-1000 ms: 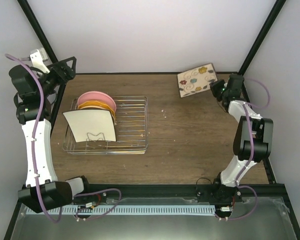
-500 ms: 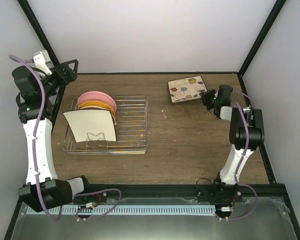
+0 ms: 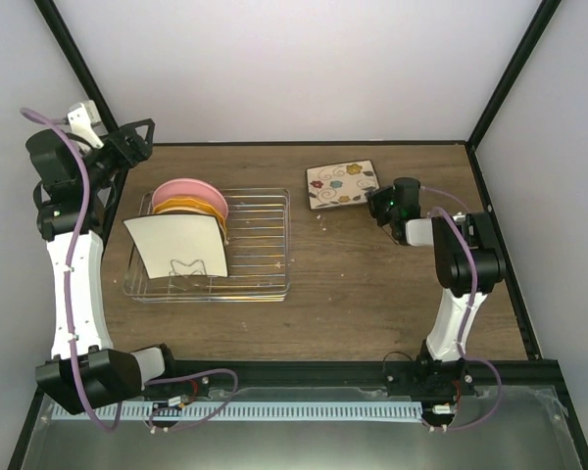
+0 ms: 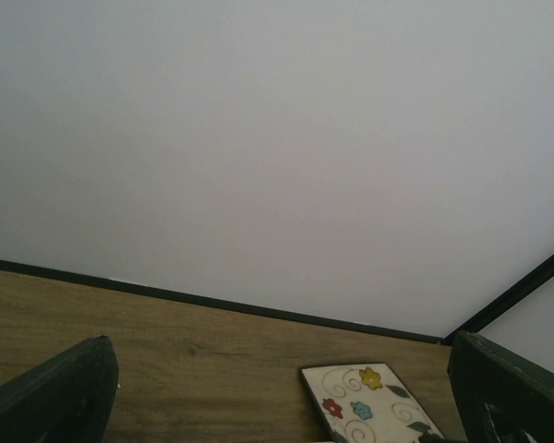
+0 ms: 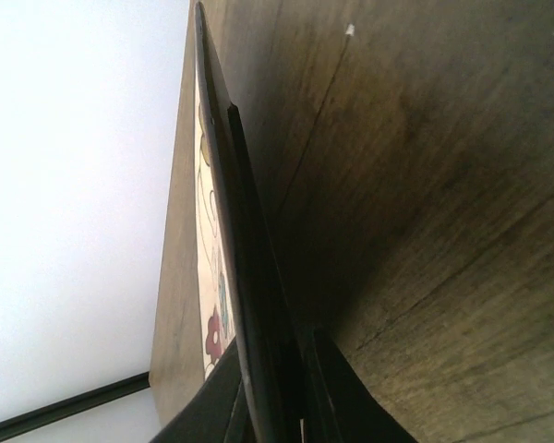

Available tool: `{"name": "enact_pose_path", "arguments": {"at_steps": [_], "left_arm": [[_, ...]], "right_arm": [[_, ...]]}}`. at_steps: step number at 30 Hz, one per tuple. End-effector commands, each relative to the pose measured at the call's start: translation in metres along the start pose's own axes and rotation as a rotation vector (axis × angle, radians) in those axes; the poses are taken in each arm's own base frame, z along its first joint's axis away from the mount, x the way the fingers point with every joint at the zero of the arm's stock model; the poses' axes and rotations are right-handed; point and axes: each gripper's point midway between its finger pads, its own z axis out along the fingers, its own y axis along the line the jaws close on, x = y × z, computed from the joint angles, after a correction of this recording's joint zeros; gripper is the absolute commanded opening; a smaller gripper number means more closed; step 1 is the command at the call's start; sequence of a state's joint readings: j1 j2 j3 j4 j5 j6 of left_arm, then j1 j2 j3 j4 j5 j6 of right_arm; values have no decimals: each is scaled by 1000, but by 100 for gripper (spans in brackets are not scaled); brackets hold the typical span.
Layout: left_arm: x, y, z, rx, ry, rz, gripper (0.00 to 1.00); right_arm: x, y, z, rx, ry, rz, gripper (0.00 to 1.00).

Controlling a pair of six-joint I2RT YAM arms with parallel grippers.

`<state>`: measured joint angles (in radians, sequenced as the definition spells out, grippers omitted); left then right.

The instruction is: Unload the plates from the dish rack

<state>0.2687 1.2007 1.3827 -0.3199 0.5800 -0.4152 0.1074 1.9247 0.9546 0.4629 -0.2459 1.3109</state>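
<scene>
My right gripper (image 3: 376, 202) is shut on the edge of a square cream floral plate (image 3: 343, 184), holding it face up just over the table right of the dish rack (image 3: 260, 245). The right wrist view shows that plate (image 5: 212, 277) edge-on between my fingers. The silver wire rack holds a second square plate (image 3: 176, 245), white back showing, leaning at the front, with orange plates (image 3: 191, 206) and a pink plate (image 3: 181, 186) behind it. My left gripper (image 3: 137, 137) is open and empty, raised beyond the rack's far left corner; its view shows the floral plate (image 4: 369, 406).
A black frame post (image 3: 78, 69) stands next to the left arm and another post (image 3: 510, 73) at the back right. A white back wall (image 3: 294, 69) runs behind the wooden table (image 3: 353, 284).
My right gripper has carried the floral plate leftward from the back right corner toward the rack, lowering it flatter. The left arm has barely moved.
</scene>
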Motion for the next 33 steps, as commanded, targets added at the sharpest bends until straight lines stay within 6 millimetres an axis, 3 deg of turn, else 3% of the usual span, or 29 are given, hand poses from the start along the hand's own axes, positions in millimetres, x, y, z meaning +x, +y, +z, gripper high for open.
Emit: {"name": "enact_pose_path", "arguments": {"at_steps": [1,2,7,15,20,28,33], "left_arm": [[2,1,0,4,2,11,100],[2,1,0,6,2,12,100],[5,0,0,13,11,10,100],[8,0,-2,15,19,13,100],[11,-1,-4,20,20,11,100],[20,1,-5,19,26,-6,100],[21,1,-6,21,25,-5,100]], "right_arm": [[-20,62,-22,-198,-102,11,1],[-19,58,-22,-189,-101,17,2],[-11,38,-16,-148,-65,49,44],[7,6,-12,-35,23,114,85],[22,-8,-22,112,86,135,91],[44,-53,-56,362,148,204,94],[40,-54,-82,417,98,195,94]]}}
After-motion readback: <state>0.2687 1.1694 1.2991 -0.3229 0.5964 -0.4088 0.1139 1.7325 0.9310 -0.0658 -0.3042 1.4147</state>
